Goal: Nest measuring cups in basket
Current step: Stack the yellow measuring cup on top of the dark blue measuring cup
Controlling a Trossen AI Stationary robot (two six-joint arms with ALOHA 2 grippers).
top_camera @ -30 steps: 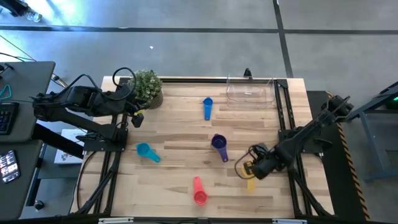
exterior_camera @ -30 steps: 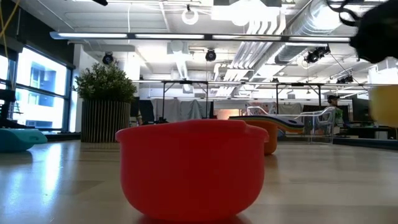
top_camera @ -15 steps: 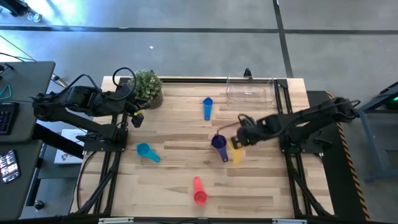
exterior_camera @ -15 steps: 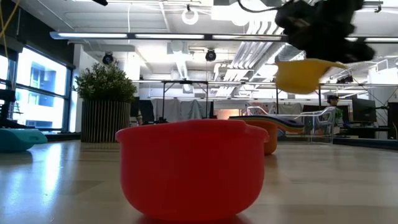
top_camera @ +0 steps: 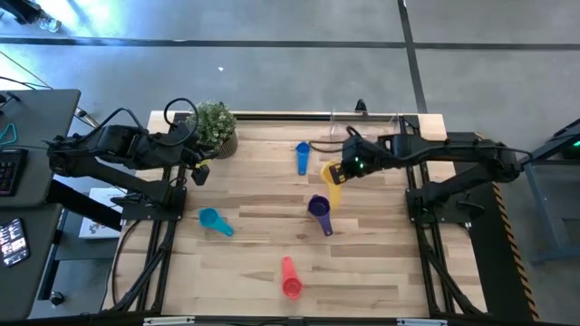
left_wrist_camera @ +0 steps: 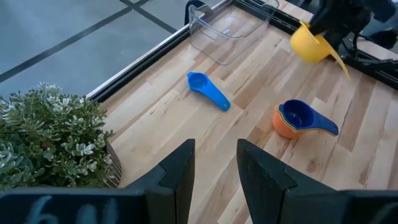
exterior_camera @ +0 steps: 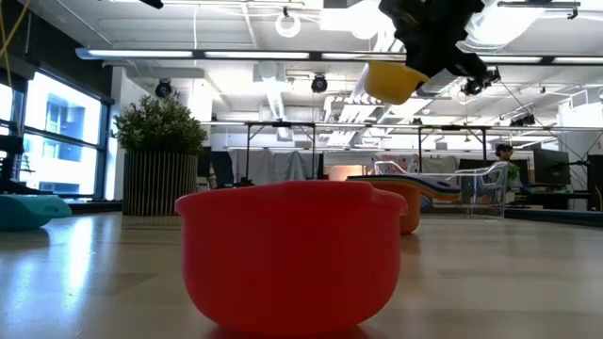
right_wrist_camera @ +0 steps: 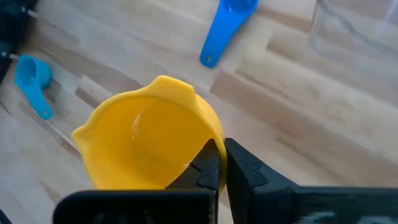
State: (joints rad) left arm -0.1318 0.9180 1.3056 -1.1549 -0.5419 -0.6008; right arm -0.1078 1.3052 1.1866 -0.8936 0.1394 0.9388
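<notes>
Held aloft above the table (top_camera: 272, 272): yellow cup (top_camera: 332, 174), pinched at its rim by the closed fingers of the right gripper (top_camera: 345, 167), just at 7 o'clock of the clear basket (top_camera: 364, 133) in the high view. Seen close only from the right wrist: fingers (right_wrist_camera: 208, 163) clamped on the rim of the yellow cup (right_wrist_camera: 147, 142), bowl facing the camera, with the blue cup (right_wrist_camera: 227, 29) and teal cup (right_wrist_camera: 34, 81) on the wood beyond. Shown best from the left wrist: a stack of a blue-purple cup nested in an orange one (left_wrist_camera: 298, 119), plain purple from overhead (top_camera: 319, 210); also the left gripper (left_wrist_camera: 214, 168) with fingers parted and holding nothing, parked beside the potted plant (left_wrist_camera: 46, 137) at the table's 10 o'clock corner. Filling the low view: red cup (exterior_camera: 290, 254), with the yellow cup (exterior_camera: 394, 81) high overhead and a person (exterior_camera: 506, 162) far off in the room. Red cup (top_camera: 290, 280) at 6 o'clock of the table, teal cup (top_camera: 213, 221) toward 8 o'clock. Changed from half a second ago: yellow cup carried from beside the purple stack toward 12 o'clock, nearer the basket, and higher in the low view; a second ago, down by the table's 4 o'clock edge. Other cups unmoved.
</notes>
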